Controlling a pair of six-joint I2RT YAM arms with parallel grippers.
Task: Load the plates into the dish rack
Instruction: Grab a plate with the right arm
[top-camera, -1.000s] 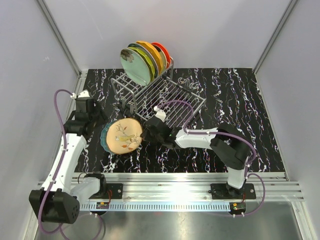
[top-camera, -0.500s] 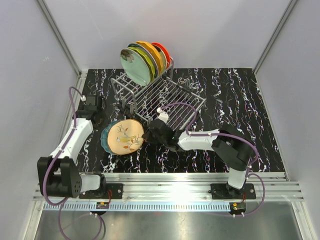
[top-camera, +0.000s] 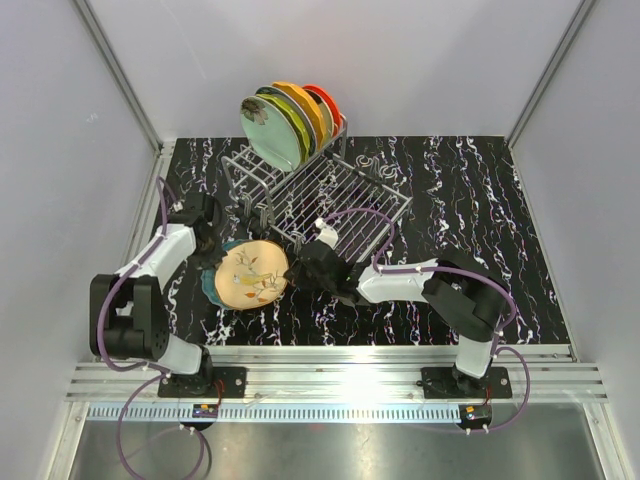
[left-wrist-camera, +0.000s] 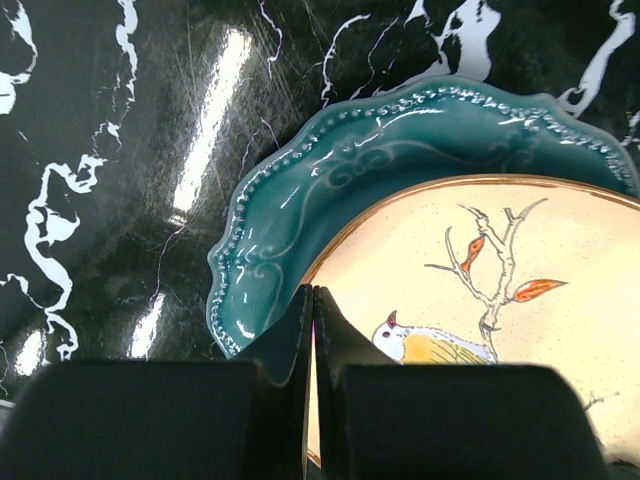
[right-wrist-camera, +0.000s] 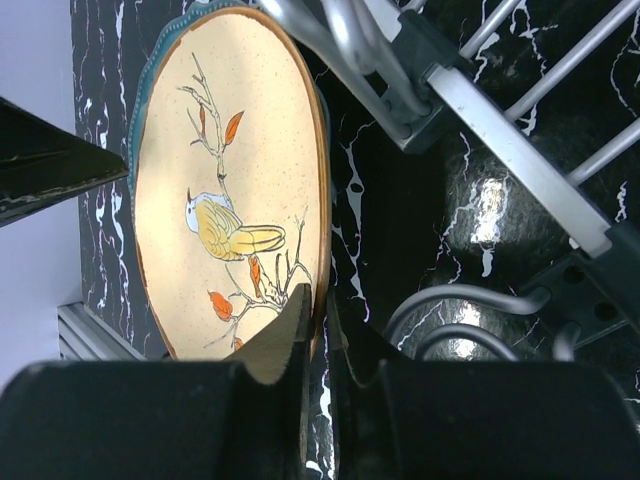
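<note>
The floral cream plate (top-camera: 250, 272) is tilted up over the teal plate (top-camera: 210, 289), which lies flat on the table. My right gripper (top-camera: 290, 272) is shut on the cream plate's right rim (right-wrist-camera: 318, 200), one finger on each face. My left gripper (top-camera: 210, 243) is shut and empty, and its tips (left-wrist-camera: 313, 292) hover where the teal plate (left-wrist-camera: 330, 190) meets the cream plate (left-wrist-camera: 500, 300). The dish rack (top-camera: 345, 200) stands behind. Several plates stand in its raised slots, with the floral pale green plate (top-camera: 268, 135) in front and the red-orange plate (top-camera: 326, 104) at the back.
The rack's near corner bars (right-wrist-camera: 520, 130) are close to my right wrist. A purple cable (top-camera: 355, 212) arches over the rack's flat tray. The black marbled table (top-camera: 480, 210) extends to the right. Grey walls enclose the table on three sides.
My left arm has folded in and brought its shut gripper right, up to the plates' left edge. The right gripper still holds the cream plate, which has barely shifted.
</note>
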